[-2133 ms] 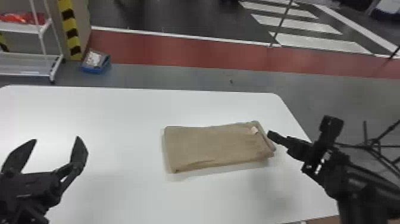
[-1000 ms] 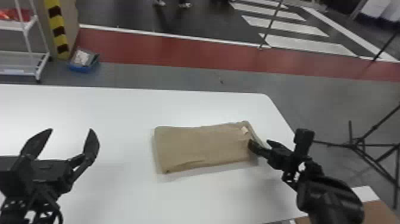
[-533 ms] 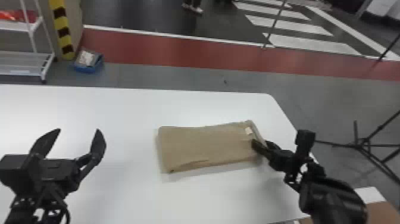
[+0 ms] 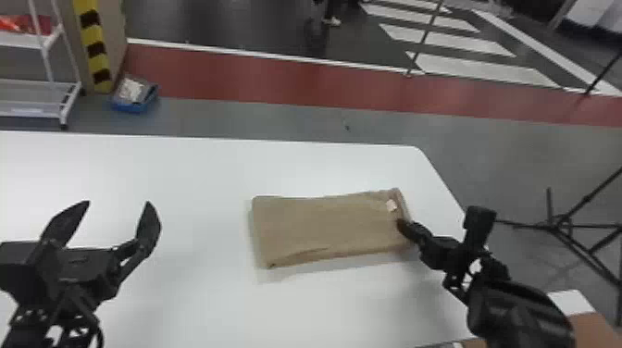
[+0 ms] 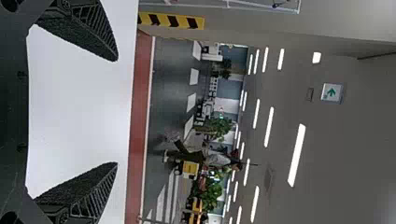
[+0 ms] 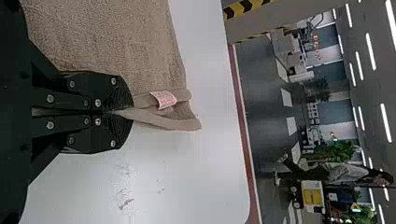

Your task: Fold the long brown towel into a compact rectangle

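The towel [image 4: 324, 229] lies on the table [image 4: 185, 176], a little to the right of the middle, and its shape is already a flat rectangle, longer from left to right than from near to far. I judge that some folding is done, because the cloth seems to lie in layers, but how many layers there are, I cannot tell. The right gripper [image 6: 132, 112] has its fingers pressed together on the edge at the right end, just beside the small label [image 4: 391, 205], and in the right wrist view the hem stands pinched there. The left gripper [image 4: 117, 202] is wide open with nothing between its fingers, at the near left, well apart from the cloth. The rectangle is still rather long for a compact one, so probably at least one more fold remains: to bring the held right end over toward the left end, and then lay it down. After this, some flattening may be needed, as a crease shows near the near left corner. If only the top layer is pinched, the layers could slide apart.
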`<state>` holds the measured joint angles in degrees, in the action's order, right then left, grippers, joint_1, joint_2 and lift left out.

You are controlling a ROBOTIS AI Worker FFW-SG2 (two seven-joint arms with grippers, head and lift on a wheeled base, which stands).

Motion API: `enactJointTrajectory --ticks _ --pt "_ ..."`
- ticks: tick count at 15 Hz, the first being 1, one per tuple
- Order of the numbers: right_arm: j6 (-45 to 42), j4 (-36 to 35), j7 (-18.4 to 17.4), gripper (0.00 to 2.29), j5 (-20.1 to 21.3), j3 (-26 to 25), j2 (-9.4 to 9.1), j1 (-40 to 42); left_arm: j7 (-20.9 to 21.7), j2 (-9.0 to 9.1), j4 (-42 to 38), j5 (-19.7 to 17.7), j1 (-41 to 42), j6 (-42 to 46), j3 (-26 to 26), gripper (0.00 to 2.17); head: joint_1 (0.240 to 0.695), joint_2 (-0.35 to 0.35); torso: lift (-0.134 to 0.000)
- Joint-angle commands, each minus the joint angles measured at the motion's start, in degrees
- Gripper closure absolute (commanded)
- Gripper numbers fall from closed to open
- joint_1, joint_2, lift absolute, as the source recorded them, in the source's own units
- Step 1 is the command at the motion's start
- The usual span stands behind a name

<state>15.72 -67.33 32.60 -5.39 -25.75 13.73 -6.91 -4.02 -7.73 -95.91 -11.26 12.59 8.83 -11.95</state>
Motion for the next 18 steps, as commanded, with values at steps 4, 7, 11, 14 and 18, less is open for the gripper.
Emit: enactJointTrajectory --ticks 4,7,11,14,18 --pt "13.4 -26.4 0.1 1.99 -8.1 -3.6 -4.15 8.4 0.0 -0.10 -0.2 -0.2 0.1 0.0 -0.1 0.08 0.695 -0.305 -0.095" --pt "16.4 -40.0 0.2 1.99 -9.1 -0.4 -8.10 13.0 0.0 -0.10 -0.2 -0.2 0.1 0.0 0.0 0.08 0.695 -0.275 -0.095" --pt "19.4 -48.6 -1.2 1.99 -6.2 9.3 -10.65 16.3 0.2 -0.45 -0.2 -1.0 0.2 0.0 0.2 0.08 0.695 -0.176 -0.095" --pt "20.6 -47.9 -4.7 1.99 1.1 17.6 -10.74 15.9 0.2 -0.71 -0.3 -1.2 0.2 0.0 0.2 0.08 0.695 -0.105 -0.095" --pt "21.0 -44.0 -7.6 1.97 5.7 23.3 -11.26 14.5 0.2 -1.06 -0.2 -1.7 0.2 0.0 0.2 0.08 0.695 -0.032 -0.095"
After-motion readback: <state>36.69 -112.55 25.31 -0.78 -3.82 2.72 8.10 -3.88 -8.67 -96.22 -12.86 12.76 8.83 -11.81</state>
